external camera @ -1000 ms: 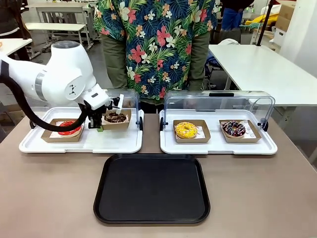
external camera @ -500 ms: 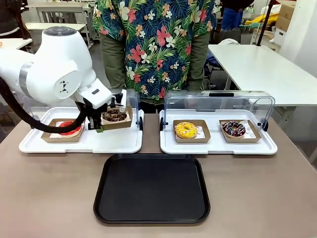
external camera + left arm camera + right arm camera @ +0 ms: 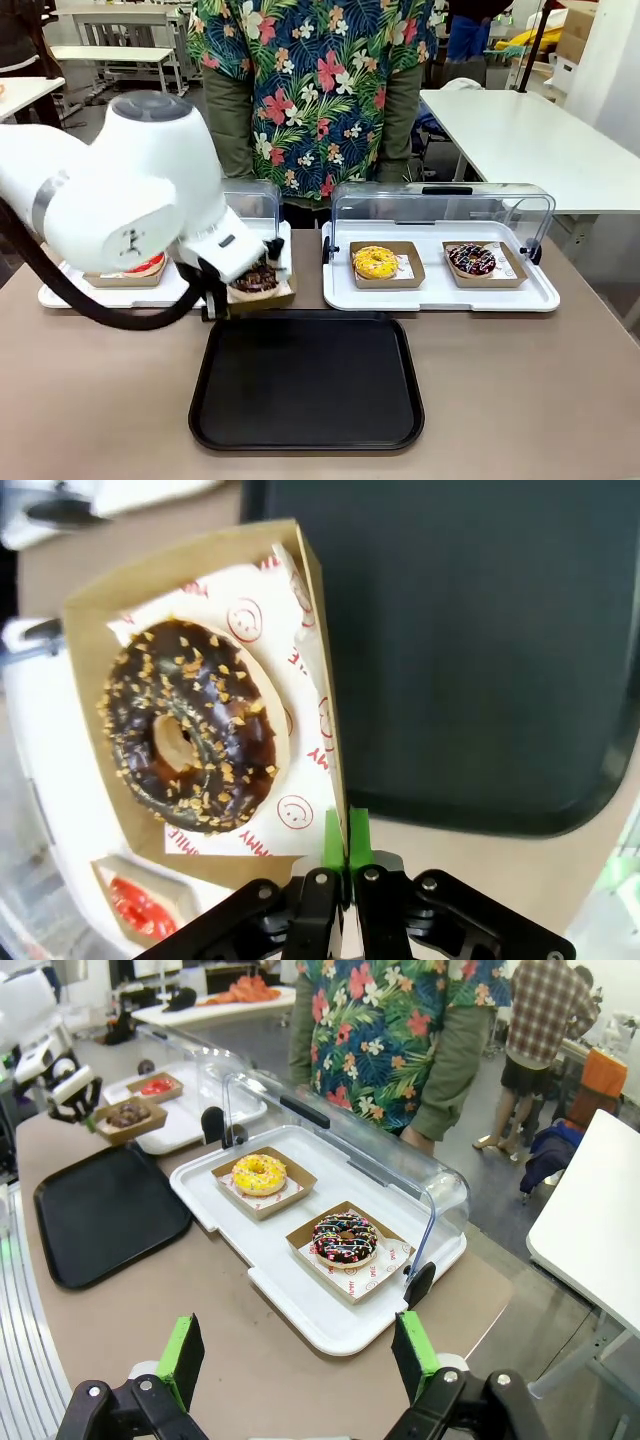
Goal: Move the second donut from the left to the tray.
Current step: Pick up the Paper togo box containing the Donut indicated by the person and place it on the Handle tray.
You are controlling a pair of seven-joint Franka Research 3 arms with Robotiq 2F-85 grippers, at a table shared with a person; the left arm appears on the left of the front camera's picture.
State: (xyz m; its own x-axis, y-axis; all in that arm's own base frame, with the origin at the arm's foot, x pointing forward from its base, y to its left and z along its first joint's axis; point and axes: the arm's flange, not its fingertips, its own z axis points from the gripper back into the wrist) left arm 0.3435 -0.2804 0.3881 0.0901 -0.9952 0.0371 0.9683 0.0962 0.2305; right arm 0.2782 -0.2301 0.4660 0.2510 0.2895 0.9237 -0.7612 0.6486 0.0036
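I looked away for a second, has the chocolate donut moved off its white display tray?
Yes. The chocolate donut, pinched by its holder in the left gripper, has come toward the camera off the white display tray, now at the black tray's far-left corner.

Big white left arm (image 3: 130, 215) is hauling the chocolate donut (image 3: 257, 278) in its cardboard holder, right at the far left edge of the black tray (image 3: 307, 385). The red donut (image 3: 146, 265) peeks out behind the arm; the yellow donut (image 3: 375, 262) and streaked donut (image 3: 471, 259) sit in the right case.
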